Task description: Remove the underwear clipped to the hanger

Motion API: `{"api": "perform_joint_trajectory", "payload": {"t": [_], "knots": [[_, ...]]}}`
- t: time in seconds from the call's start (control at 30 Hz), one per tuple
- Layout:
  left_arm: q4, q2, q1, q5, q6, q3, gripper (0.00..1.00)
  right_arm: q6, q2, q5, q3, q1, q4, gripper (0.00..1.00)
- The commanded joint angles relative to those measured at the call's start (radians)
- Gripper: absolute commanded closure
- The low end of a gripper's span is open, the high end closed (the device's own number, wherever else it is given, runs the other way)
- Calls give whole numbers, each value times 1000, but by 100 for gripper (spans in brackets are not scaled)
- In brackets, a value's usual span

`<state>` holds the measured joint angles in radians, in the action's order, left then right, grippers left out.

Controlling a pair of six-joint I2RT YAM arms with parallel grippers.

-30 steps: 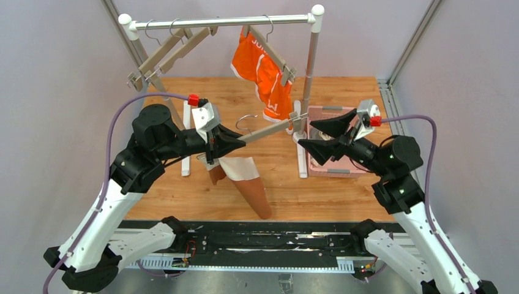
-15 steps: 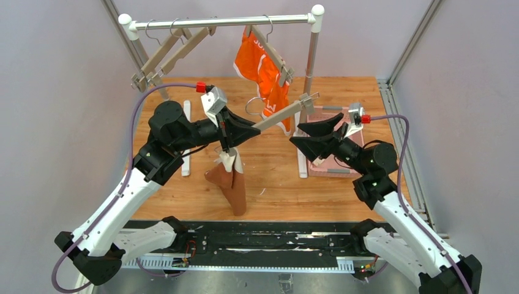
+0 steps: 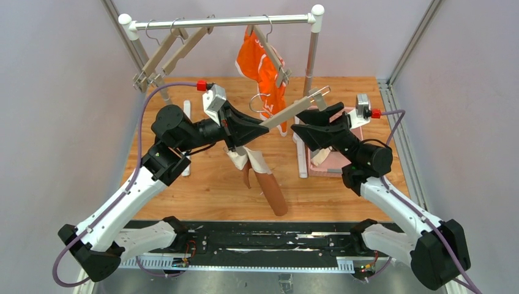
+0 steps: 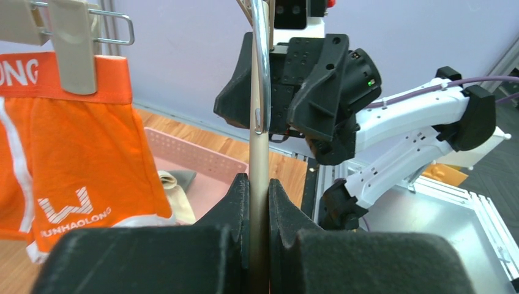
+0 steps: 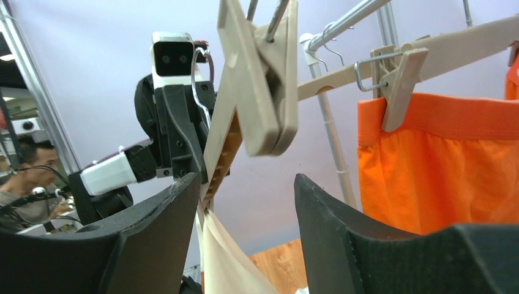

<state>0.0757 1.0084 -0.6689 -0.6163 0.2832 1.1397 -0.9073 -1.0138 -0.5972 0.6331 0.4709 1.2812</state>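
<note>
Underwear (image 3: 272,193) at 6 o'clock may swing if wide right jaws bump the clip (image 5: 263,79), twisting the hanger (image 3: 284,114) left jaws grip.

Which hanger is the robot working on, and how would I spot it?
Start at the metal rack at the back of the wooden table, then drop to the left gripper in front of it. The beige hanger clamped there is the only one not hanging on that rack, with rust-brown briefs dangling beneath.

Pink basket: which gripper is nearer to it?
Right. The right gripper is by the pink basket's left side; the left gripper clamps the hanger farther left, mid-table.
</note>
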Motion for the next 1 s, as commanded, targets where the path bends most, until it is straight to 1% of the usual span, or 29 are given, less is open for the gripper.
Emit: {"api": "perform_joint_trajectory", "payload": {"t": [0.0, 0.4, 0.67, 0.9, 0.97], "knots": [[113, 6, -27, 1, 43, -11, 100, -66, -33, -24, 62, 1, 175, 41], [168, 43, -77, 46, 56, -20, 100, 17, -3, -17, 79, 36, 84, 45], [185, 78, -102, 62, 56, 6, 100, 34, 3, -10, 89, 41, 62, 48], [198, 92, -118, 70, 57, 14, 100, 36, -14, -22, 108, 50, 49, 58], [205, 91, -118, 75, 57, 15, 100, 36, -18, -30, 118, 52, 36, 65]]}}
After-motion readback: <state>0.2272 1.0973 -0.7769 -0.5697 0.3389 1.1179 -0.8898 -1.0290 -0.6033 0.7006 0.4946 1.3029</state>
